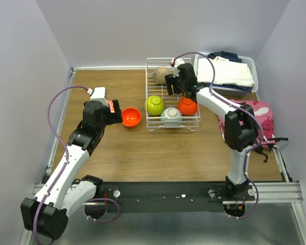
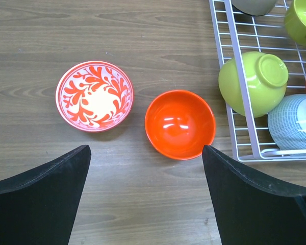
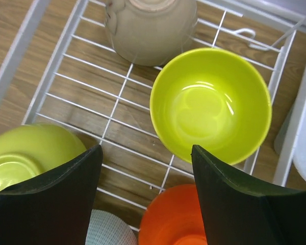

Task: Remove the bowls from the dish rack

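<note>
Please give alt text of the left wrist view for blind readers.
An orange bowl and a white-and-red patterned bowl stand on the table beyond the open left gripper; the dish rack at right holds more bowls.

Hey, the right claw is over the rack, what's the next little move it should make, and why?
Probably lower the right claw so one finger slips inside the upright lime-green bowl, then pinch its near rim. The claw is open, holds nothing and sits right above that bowl, which is in the dish rack.
</note>
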